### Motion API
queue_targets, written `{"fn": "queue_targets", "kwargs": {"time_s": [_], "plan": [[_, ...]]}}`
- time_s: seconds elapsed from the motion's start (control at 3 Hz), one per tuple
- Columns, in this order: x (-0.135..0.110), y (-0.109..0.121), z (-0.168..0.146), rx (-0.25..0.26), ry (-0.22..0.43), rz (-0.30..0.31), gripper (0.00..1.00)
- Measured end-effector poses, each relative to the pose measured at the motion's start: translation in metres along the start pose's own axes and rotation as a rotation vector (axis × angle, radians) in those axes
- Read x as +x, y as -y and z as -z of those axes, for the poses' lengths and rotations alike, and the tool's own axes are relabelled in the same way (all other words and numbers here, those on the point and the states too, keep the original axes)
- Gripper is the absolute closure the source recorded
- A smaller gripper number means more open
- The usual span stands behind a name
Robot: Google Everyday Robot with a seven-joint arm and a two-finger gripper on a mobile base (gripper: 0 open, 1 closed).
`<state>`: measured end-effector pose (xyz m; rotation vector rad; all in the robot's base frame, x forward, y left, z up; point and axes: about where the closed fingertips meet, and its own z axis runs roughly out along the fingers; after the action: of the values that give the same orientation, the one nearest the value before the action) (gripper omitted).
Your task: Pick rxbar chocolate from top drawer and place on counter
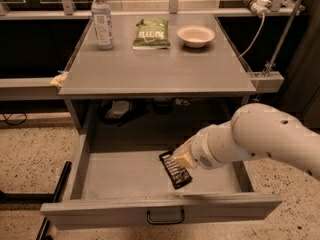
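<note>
The gripper (180,160) hung low in the open top drawer (120,176), over the far end of the rxbar chocolate (179,177), seemingly touching it; whether it gripped, I could not tell. The bar lay flat, right of centre. The counter (150,71) held 1 bottle (102,18), 1 bowl (195,35).

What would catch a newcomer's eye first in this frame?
The bulky white arm reaches in from the right, its gripper at the rxbar chocolate lying in the open top drawer. Above, the counter carries a water bottle, a green snack bag and a bowl.
</note>
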<state>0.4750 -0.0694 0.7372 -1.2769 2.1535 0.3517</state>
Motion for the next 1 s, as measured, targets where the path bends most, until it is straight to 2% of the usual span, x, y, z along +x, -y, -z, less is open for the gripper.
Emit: {"fn": "queue_targets", "kwargs": {"time_s": [0.33, 0.67, 1.0], "plan": [[-0.012, -0.014, -0.022, -0.041, 0.049, 0.016, 0.59], [-0.017, -0.015, -0.039, -0.051, 0.097, 0.038, 0.36], [-0.016, -0.006, -0.053, -0.046, 0.142, 0.059, 0.13]]}}
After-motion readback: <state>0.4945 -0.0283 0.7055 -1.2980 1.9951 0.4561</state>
